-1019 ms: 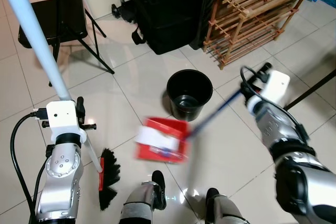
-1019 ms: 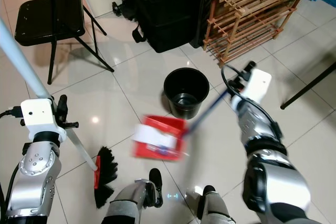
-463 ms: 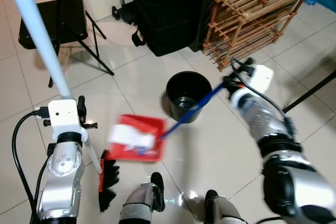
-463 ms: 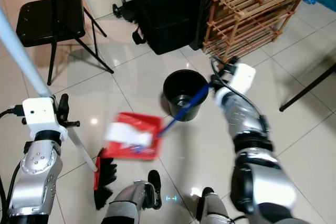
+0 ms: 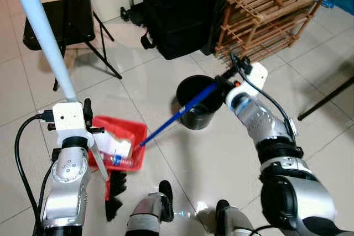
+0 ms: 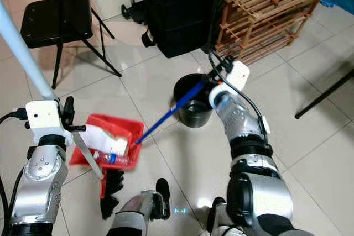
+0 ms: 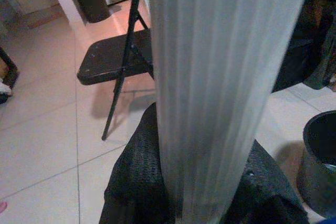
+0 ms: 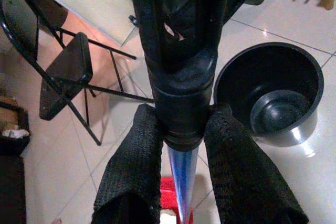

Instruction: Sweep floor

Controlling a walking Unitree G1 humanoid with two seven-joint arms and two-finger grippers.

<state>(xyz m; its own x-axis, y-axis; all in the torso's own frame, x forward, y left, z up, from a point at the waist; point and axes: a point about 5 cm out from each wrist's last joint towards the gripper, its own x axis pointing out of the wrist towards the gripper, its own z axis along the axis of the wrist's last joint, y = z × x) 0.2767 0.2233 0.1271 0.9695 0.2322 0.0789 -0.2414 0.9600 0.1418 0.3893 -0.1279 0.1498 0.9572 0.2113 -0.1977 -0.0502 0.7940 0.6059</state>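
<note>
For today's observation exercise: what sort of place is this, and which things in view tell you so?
Probably a room in a home, perhaps a hallway or utility corner: glossy tiled floor, a wooden slatted rack, a black folding chair and a black bucket.

Silver arms (image 5: 67, 181) (black cables)

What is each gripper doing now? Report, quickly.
Left gripper: shut on the broom handle.
Right gripper: shut on the dustpan handle.

Open tile (image 5: 221, 153) right of dustpan (image 5: 119, 145); bucket (image 5: 196, 100), chair (image 5: 58, 23) block beyond.
</note>
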